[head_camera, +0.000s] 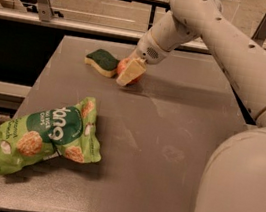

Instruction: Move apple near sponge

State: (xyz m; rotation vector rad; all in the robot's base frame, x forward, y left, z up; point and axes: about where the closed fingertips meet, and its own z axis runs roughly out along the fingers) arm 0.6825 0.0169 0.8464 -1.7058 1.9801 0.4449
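Observation:
The red apple (123,67) sits low at the back of the grey table (169,134), just right of the sponge (102,61), nearly touching it. The sponge has a dark green top over pale yellow foam and lies flat. My gripper (128,75) reaches down from the upper right and is open at the apple. One cream finger (131,71) covers most of the apple's front. Whether the apple rests on the table or hangs just above it cannot be told.
A large green snack bag (49,134) lies at the table's front left. My white arm (220,36) crosses the back right and its bulky base (240,192) blocks the front right. Rails and office chairs stand behind the table.

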